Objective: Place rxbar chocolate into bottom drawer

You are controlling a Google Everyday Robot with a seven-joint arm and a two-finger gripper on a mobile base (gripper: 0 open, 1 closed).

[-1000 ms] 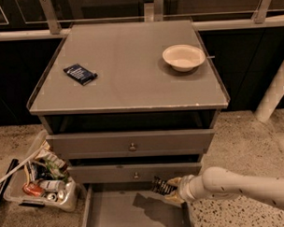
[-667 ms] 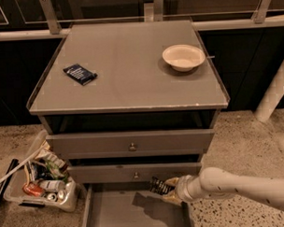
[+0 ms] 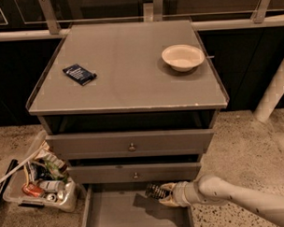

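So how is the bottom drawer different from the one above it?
The bottom drawer is pulled out; the middle drawer is pushed in. The middle drawer shows a round knob; the bottom drawer's front is out of view. The gripper holds the bar over the bottom drawer only. Both are grey.

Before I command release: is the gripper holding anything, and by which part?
The gripper holds the rxbar chocolate by one end, over the open bottom drawer; the bar's other end juts out free.
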